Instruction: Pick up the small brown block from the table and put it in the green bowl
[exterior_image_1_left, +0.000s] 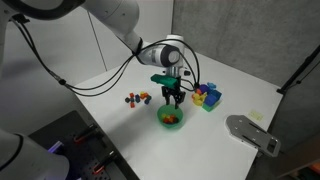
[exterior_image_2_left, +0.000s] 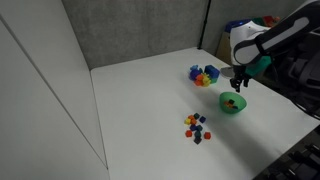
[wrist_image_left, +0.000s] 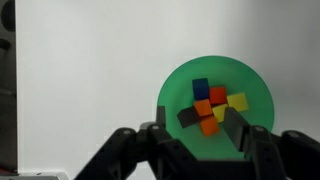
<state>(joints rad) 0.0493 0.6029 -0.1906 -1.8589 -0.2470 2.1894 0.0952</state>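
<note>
Claw pointing down at a tilt, jaws apart, hovering just above green bowl

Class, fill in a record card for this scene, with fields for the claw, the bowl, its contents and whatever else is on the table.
claw: open, above the green bowl, holding nothing
bowl contents: blue, orange, red, yellow blocks and one dark block, seemingly brown
loose small blocks: clustered on table, apart from bowl
toy pile: larger blue, yellow, red blocks near bowl
</note>
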